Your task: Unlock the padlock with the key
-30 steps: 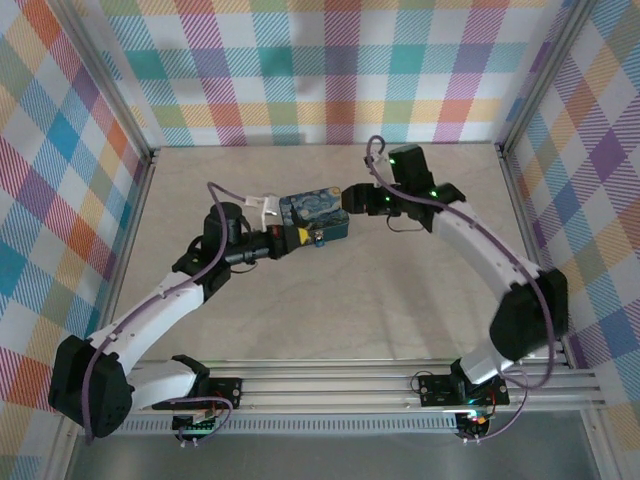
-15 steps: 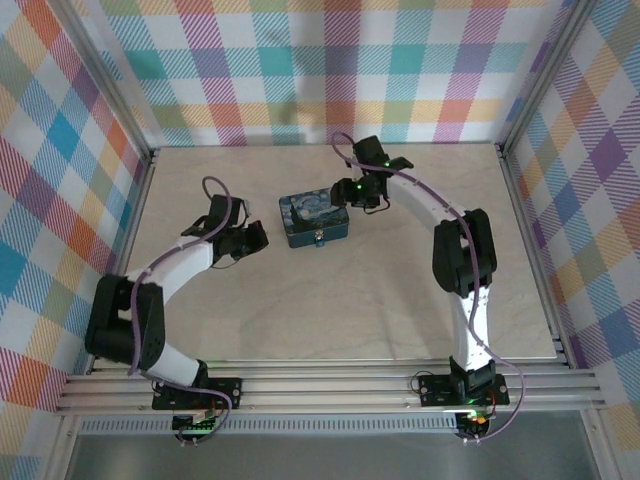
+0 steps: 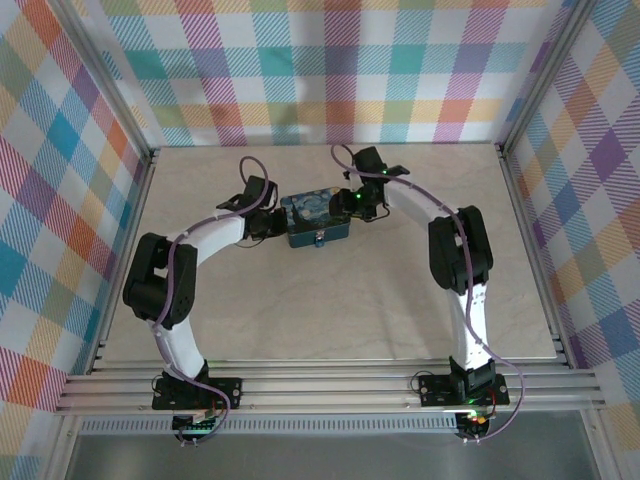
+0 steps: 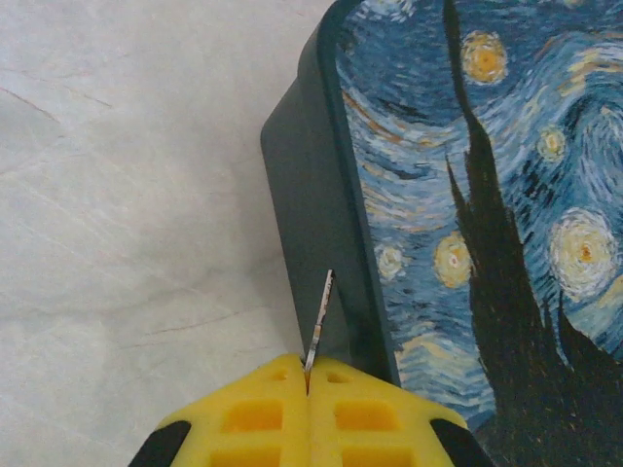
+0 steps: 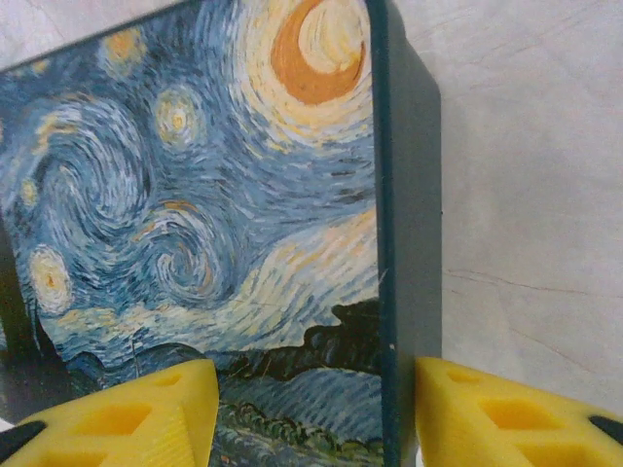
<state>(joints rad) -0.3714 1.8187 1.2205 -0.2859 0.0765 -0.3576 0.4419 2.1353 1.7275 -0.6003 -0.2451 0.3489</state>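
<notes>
Nearest, on the front wall of the tin box, a small silvery fitting (image 3: 318, 237) shows from above, too small to tell whether it holds the keyhole. The tin box lies flat on the desk (image 3: 330, 310), toward the far side. At its left end the left jaws are pinched tight on the key (image 4: 317, 326), left fingers (image 4: 253, 423) pressed together. The thin blade pokes out just beside the dark side wall. The step looks like seating the key: line the blade up with the slot, then push slowly. Farther back, the right jaws stand partly apart, right fingers (image 5: 136, 418) straddling the tin box's edge. Closing them first would likely steady it.
</notes>
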